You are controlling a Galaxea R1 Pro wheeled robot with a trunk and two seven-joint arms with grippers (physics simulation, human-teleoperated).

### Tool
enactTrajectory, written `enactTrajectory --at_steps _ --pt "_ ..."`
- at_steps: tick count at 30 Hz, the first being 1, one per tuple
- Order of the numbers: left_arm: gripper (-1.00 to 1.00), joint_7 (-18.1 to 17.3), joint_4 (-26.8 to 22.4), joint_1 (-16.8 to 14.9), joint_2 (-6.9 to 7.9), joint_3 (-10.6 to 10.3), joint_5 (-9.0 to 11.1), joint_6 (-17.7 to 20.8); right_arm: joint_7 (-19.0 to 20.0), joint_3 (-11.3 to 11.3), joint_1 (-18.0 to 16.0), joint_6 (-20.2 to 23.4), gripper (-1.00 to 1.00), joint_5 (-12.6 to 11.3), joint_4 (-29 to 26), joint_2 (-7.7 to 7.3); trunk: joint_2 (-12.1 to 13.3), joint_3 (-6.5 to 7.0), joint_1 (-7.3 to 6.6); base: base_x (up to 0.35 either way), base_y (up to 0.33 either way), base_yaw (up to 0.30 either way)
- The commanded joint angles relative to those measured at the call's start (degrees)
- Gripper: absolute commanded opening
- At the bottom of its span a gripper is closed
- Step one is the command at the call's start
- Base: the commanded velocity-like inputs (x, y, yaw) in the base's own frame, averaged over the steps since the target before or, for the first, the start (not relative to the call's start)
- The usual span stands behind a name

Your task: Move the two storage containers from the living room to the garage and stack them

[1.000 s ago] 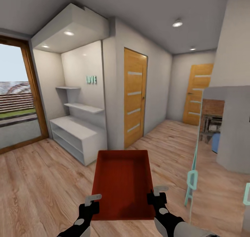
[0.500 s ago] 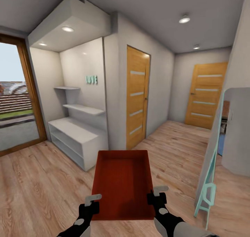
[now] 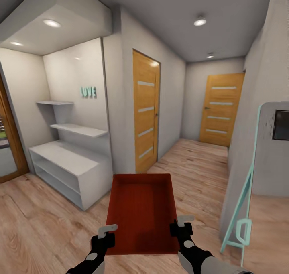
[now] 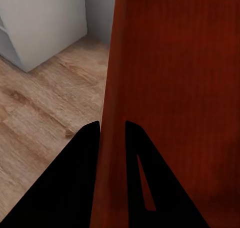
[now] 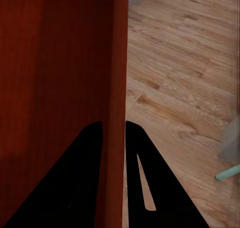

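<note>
Black fingers of the left end effector [image 3: 107,233] were clamped on the left wall of the red-orange storage container [image 3: 141,212]; in the left wrist view the two dark fingers [image 4: 75,183] sat on either side of the thin wall [image 4: 111,138], one outside and one inside. The right end effector [image 3: 179,225] was likewise closed on the right wall, and the right wrist view showed its fingers [image 5: 150,183] pinching that wall [image 5: 116,112] between them.

The container was held level between both arms, just ahead of the robot and above the light wood plank floor [image 3: 44,230], its open top facing up and its inside bare.

To the left of the container stood a low white cabinet [image 3: 66,171] with open shelves, set in an alcove. Two white wall shelves [image 3: 78,129] hung above it, and teal letters [image 3: 88,91] were fixed to the alcove's back wall. A wood-framed glass door [image 3: 10,145] showed at the far left edge.

Straight ahead, a wooden door [image 3: 145,111] with pale horizontal strips stood in the corridor's left wall, and a second such door [image 3: 220,109] closed the far end. Round ceiling lights [image 3: 199,22] shone overhead. At the right, a teal-framed standing mirror [image 3: 245,193] rested on the floor against a grey wall.
</note>
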Motion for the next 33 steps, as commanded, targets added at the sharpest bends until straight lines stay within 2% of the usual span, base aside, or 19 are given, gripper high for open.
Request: enactTrajectory --at_steps 1,33 --pt "-1.00 0.63 -0.29 -0.04 0.07 0.62 -0.90 -0.31 1.68 -2.48 -0.09 0.09 -1.00 -0.52 0.20 0.01 -0.06 -0.07 0.04 0.306 0.202 -0.275" --pt "-1.00 0.63 -0.29 -0.04 0.07 0.62 -0.90 -0.32 1.69 -2.53 -0.04 0.09 -1.00 -0.52 0.17 -0.01 -0.06 0.59 0.04 0.303 0.214 -0.275"
